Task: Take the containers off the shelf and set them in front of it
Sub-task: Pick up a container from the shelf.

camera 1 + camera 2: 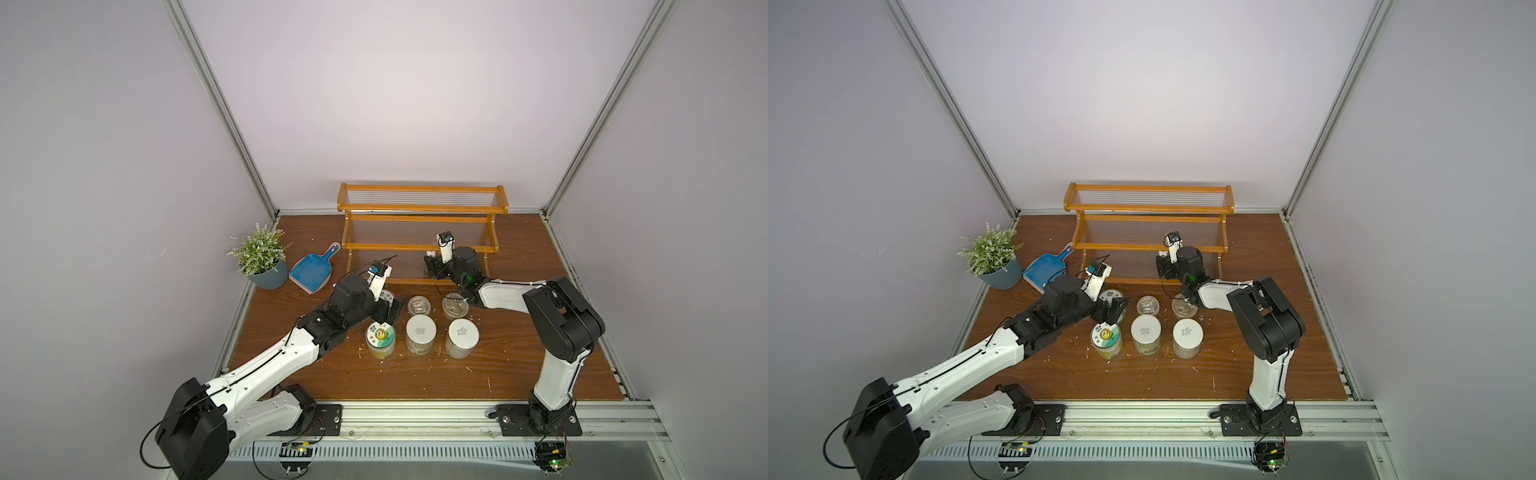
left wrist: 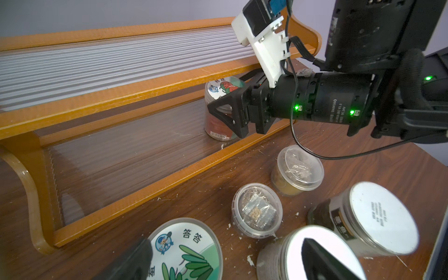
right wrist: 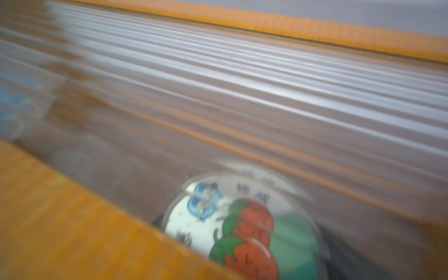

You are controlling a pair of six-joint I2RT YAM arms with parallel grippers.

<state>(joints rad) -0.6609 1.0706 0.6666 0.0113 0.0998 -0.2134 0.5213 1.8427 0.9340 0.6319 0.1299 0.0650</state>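
Right gripper [image 2: 221,101]: jaws straddle fruit-lid jar [image 2: 219,84], one finger each side; clamped or merely bracketing, cannot tell. Jar upright on lowest tier of shelf [image 1: 386,246], right of centre.

Left gripper [image 1: 391,312]: jaws spread wide, nothing held; poised above left end of jar group.

On table [image 1: 415,374], in front of shelf:
- Back row: reed-lid jar [image 2: 186,249], first clear cup [image 1: 419,304], second clear cup [image 1: 455,303].
- Front row: flower-lid jar [image 1: 380,334], middle white-lid jar [image 1: 420,330], end white-lid jar [image 1: 462,332].
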